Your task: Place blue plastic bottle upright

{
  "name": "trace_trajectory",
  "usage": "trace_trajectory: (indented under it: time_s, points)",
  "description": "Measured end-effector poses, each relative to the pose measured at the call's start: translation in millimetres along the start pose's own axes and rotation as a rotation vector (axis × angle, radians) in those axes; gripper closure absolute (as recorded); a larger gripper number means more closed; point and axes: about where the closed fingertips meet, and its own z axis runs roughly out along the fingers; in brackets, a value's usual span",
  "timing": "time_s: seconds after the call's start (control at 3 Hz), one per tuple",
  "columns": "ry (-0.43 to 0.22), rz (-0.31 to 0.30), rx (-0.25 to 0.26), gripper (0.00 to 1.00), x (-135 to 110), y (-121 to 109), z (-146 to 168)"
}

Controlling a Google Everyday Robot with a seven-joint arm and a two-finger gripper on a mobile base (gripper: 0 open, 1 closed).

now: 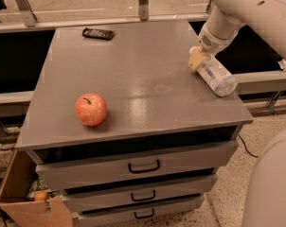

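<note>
The blue plastic bottle (218, 76) lies on its side near the right edge of the grey cabinet top (143, 74). It is clear, and its far end sits under the arm. My gripper (198, 57) comes down from the upper right and sits at that far end of the bottle, touching or almost touching it. A tan part of the gripper shows on the bottle's left side. The rest of the gripper is hidden behind the bottle and the wrist.
A red apple (91, 109) sits at the front left of the top. A black remote-like object (98, 33) lies at the back left. Several drawers (143, 166) are below. A cardboard box (34, 207) stands on the floor at the lower left.
</note>
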Motion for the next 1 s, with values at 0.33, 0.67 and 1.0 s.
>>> trace_trajectory:
  time_s: [0.33, 0.67, 1.0]
  points:
    - [-0.109, -0.045, -0.063, 0.95, -21.0, 2.9, 4.1]
    - [-0.280, -0.109, -0.222, 1.00, -52.4, 12.6, 14.6]
    - [-0.480, -0.182, -0.349, 1.00, -88.7, 19.2, 5.7]
